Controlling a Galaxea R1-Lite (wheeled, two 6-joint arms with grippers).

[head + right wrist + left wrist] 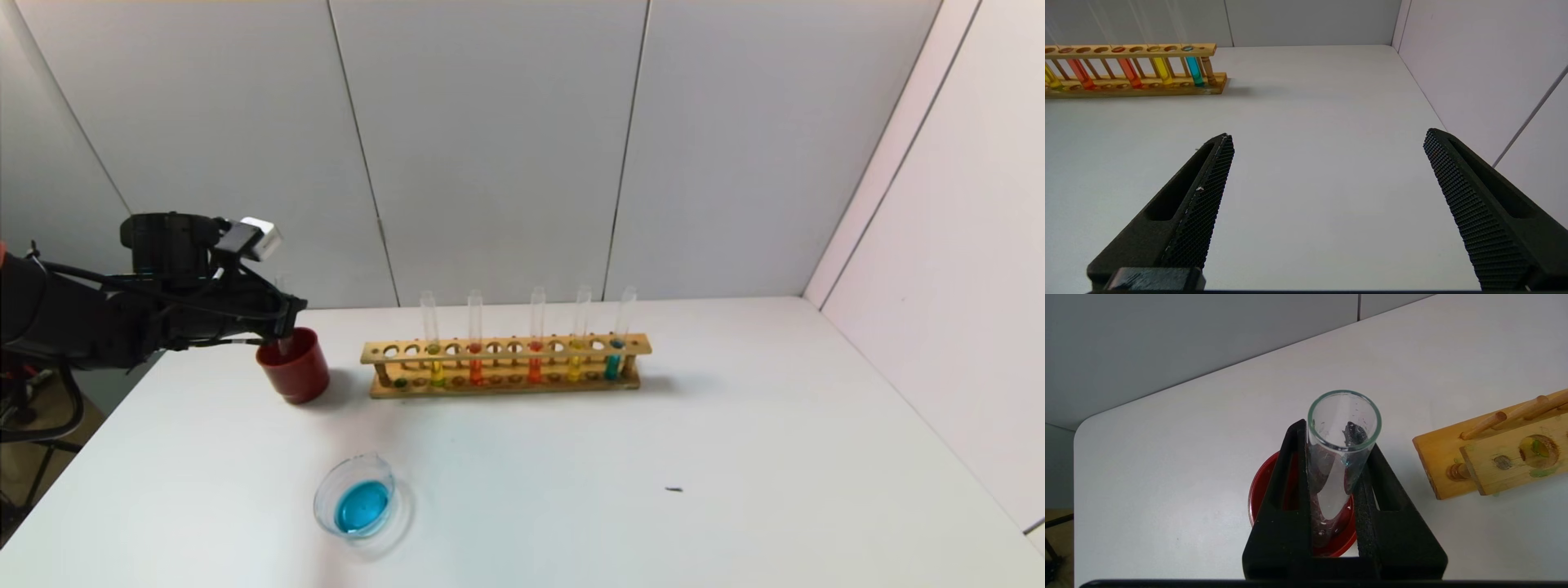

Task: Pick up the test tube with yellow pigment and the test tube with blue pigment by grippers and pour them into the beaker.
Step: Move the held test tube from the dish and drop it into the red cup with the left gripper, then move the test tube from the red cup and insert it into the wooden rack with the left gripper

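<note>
The left pincer [1331, 486] was closed on an emptied glass tube [1341, 453], holding it upright over the mouth of the dark-red cup [294, 365], the tube's lower end down inside the cup, though whether it touched the bottom could not be told; a few bluish droplets clung to the inside of the glass; taking the wooden rack [506, 363] as the landmark, the cup stood just off its left end on the white tabletop [735, 457], near but not touching it; in the rack five tubes stood upright, from its left end a yellow tube [437, 359], two orange-red tubes [476, 359], a second yellow tube [576, 355] and, in the last hole at the right end, the blue tube [614, 353]; the beaker [357, 496] sat well in front of the rack, toward the robot and nearer the rack's left end, with a pool of blue liquid in its bottom; the right pincer [1327, 171] hovered high over bare tabletop well to the right of the rack, its two fingers spread wide apart with nothing between them.
</note>
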